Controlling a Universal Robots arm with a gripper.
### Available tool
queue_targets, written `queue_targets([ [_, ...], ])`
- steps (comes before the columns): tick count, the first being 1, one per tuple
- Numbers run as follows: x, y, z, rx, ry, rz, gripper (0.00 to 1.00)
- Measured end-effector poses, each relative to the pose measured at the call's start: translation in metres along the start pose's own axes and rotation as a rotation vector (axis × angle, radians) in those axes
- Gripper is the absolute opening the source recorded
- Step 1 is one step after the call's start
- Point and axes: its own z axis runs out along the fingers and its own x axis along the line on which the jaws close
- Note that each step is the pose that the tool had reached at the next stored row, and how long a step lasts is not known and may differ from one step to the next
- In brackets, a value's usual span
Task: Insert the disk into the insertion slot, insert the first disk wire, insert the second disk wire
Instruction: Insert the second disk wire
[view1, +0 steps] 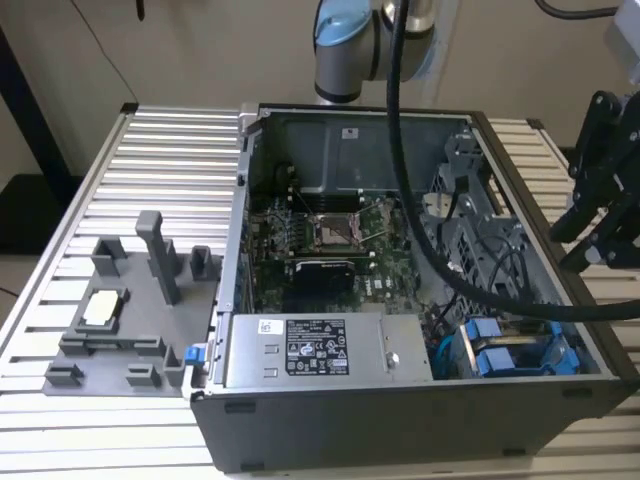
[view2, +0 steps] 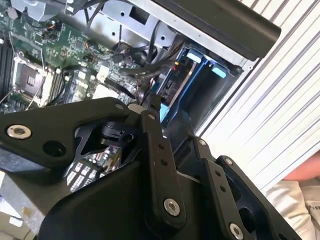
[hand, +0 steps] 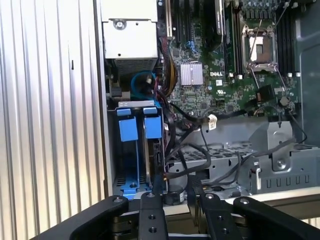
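The disk (hand: 150, 155) stands on edge in the insertion slot (hand: 134, 172) of the grey drive cage, its blue tab (hand: 152, 126) towards the power supply. A second blue-tabbed carrier (hand: 127, 131) sits beside it. Black wires (hand: 192, 167) loop from the motherboard side to the disk's end; I cannot tell whether they are plugged in. My gripper (hand: 173, 189) hovers just above that end of the cage, open, with nothing between its fingers (hand: 153, 210). In the exterior view the gripper (view1: 572, 250) hangs over the case's right wall, above the blue cage (view1: 510, 350). The second wrist view shows the gripper (view2: 177, 125) near the wires (view2: 150, 70).
The open computer case (view1: 400, 430) lies on a slatted metal table (view1: 150, 150). Inside are the motherboard (view1: 330, 235), the power supply (view1: 320, 350) and a perforated grey cage (view1: 470, 215). A grey fixture (view1: 110, 330) sits at the exterior view's left. A thick black hose (view1: 430, 240) crosses the case.
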Motion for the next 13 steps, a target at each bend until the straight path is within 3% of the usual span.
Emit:
queue_targets([
  [8,-0.0042,0.0329,0.0016,0.0001,0.0011,0.0,0.34],
  [13,-0.0211,0.0481,0.0053,0.0003,0.004,0.0,0.34],
])
